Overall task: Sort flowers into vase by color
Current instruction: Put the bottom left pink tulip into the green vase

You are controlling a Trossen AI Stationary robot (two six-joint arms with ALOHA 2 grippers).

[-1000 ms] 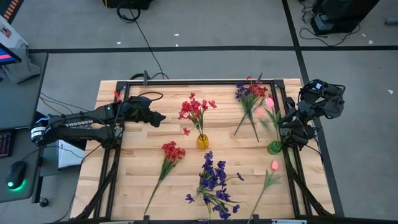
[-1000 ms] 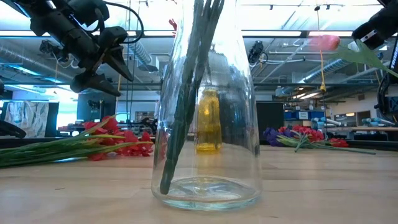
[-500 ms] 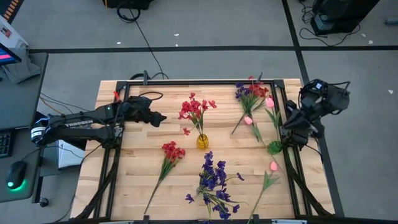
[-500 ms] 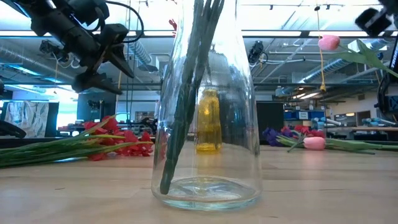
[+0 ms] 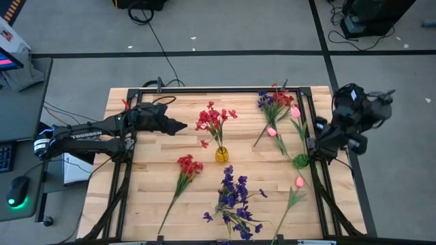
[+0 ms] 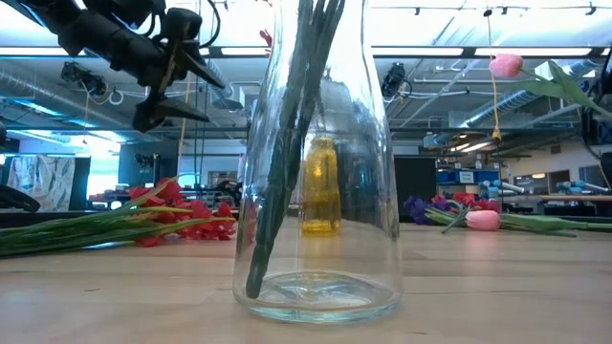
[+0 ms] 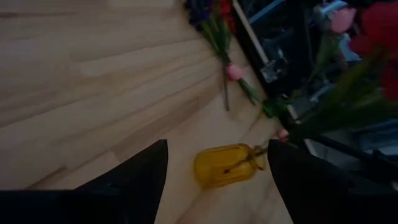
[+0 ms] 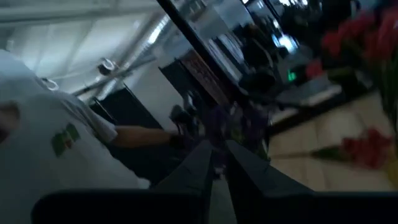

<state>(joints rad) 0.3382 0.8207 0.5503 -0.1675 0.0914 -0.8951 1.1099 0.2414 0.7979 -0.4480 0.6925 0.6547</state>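
A pink tulip point(image 5: 295, 111) stands in the green vase point(image 5: 300, 161) at the table's right edge. A second tulip point(image 5: 272, 131) lies flat on the table, and a third point(image 5: 300, 181) lies nearer the front. Red blooms point(image 5: 214, 119) stand in the yellow vase point(image 5: 221, 154). Purple blooms point(image 5: 231, 194) stand in the clear vase point(image 6: 316, 191) at the front. A loose red sprig point(image 5: 187, 167) lies left of centre. My left gripper point(image 5: 178, 126) hangs open above the table, left of the red blooms. My right gripper point(image 8: 217, 163) is shut and empty, raised beyond the right edge.
A mixed bunch of purple and red sprigs point(image 5: 272, 101) lies at the far right. A black frame point(image 5: 218, 89) runs around the tabletop. Bare wood lies between my left gripper and the yellow vase. A person in a white shirt point(image 8: 56, 137) shows beyond the table.
My right gripper has risen and drawn away from the green vase toward the table's right edge, turning level. One pink tulip has dropped from beside the vase onto the table, where it lies flat. My left gripper has tipped up toward level.
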